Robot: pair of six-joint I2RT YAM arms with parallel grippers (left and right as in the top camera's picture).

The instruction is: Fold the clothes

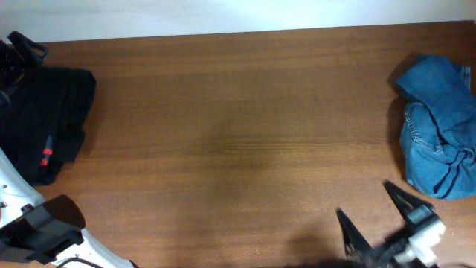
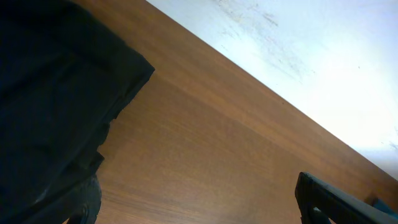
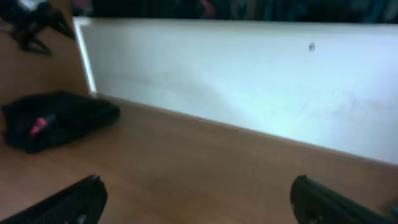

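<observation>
The clothes (image 1: 52,123) lie as a compact black bundle at the table's far left, with a bit of red stripe (image 1: 46,156) showing. In the left wrist view the clothes (image 2: 50,106) fill the left side, well below my left gripper (image 2: 196,190). It is open over bare wood, and its left finger (image 2: 84,202) is high above the fabric. My right gripper (image 1: 374,214) hovers near the front right edge, far from the clothes (image 3: 59,118). In its own view the right gripper (image 3: 196,186) is wide open with nothing between the fingers.
A crumpled blue denim garment (image 1: 439,130) lies at the right edge, just beyond the right gripper. My left gripper is at the back left corner. My left arm (image 1: 44,223) fills the front left corner. A white wall (image 3: 249,81) backs the table.
</observation>
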